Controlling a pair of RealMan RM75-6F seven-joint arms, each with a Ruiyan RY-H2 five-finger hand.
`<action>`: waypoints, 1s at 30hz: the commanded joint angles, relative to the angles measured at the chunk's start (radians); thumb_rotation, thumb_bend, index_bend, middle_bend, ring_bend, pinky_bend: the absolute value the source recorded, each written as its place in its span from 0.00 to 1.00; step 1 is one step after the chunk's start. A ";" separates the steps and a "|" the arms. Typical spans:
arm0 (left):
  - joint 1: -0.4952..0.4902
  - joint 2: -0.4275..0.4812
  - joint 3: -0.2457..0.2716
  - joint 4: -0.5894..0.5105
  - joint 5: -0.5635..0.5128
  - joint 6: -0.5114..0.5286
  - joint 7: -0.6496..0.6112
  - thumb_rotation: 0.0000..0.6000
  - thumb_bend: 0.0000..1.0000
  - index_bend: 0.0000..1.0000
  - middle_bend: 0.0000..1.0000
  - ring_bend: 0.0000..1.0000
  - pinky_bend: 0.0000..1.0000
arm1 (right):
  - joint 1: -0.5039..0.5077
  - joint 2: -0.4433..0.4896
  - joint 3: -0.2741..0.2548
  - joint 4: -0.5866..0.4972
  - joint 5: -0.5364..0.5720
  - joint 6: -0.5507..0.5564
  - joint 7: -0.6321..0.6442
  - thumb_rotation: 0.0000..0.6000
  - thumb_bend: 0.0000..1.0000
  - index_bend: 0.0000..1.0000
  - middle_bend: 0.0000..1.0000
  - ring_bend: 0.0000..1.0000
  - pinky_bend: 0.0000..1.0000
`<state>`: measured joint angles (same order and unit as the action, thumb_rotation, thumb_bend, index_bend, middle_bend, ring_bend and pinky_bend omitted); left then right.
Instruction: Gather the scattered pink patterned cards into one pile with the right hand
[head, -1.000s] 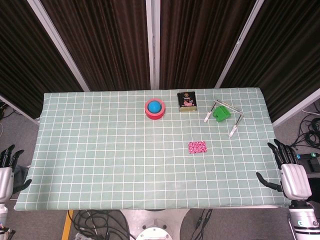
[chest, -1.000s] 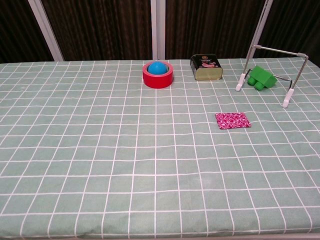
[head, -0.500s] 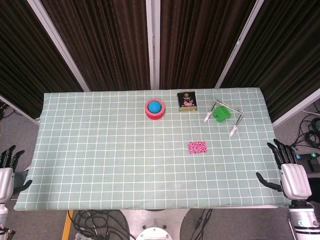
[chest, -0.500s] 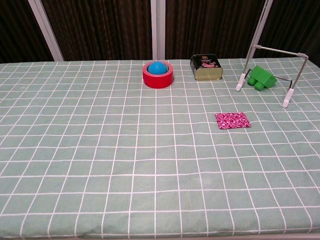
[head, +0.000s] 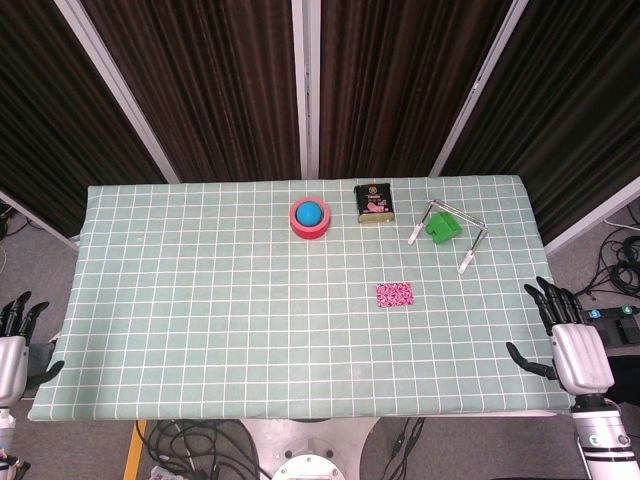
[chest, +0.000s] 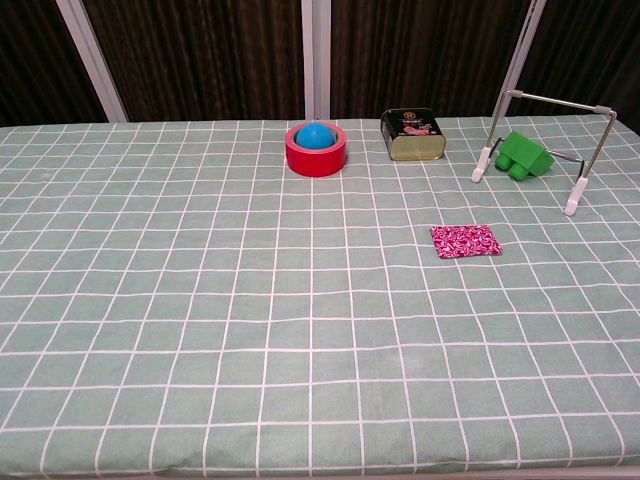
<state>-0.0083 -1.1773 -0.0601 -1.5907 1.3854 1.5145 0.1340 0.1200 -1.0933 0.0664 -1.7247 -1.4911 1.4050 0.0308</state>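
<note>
While the right robot hand (head: 578, 352) hangs off the near right edge of the desk (head: 200, 300) with fingers spread wide and holding nothing, the pink patterned cards (head: 394, 294) lie well to its left and further in, looking like 1 flat rectangle. Thin cards on the green checked cloth could slide or fan out under a sideways push, or the cloth could bunch. The left robot hand (head: 12, 345) sits idle and open, far left.
</note>
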 joint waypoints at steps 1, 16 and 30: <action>0.002 -0.002 0.003 0.002 -0.002 -0.002 -0.002 1.00 0.08 0.22 0.16 0.11 0.15 | 0.031 -0.009 0.003 -0.005 0.028 -0.058 -0.031 0.79 0.34 0.12 0.00 0.00 0.00; 0.012 0.005 0.008 -0.007 0.007 0.013 0.000 1.00 0.08 0.22 0.16 0.11 0.15 | 0.285 -0.240 0.077 0.171 0.184 -0.400 -0.158 0.26 0.53 0.26 0.00 0.00 0.00; 0.020 0.010 0.012 -0.020 0.002 0.014 0.012 1.00 0.08 0.22 0.16 0.11 0.15 | 0.465 -0.479 0.097 0.455 0.309 -0.621 -0.207 0.22 0.54 0.26 0.00 0.00 0.00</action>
<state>0.0119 -1.1669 -0.0480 -1.6108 1.3870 1.5283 0.1458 0.5632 -1.5446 0.1618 -1.3009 -1.1955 0.8069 -0.1723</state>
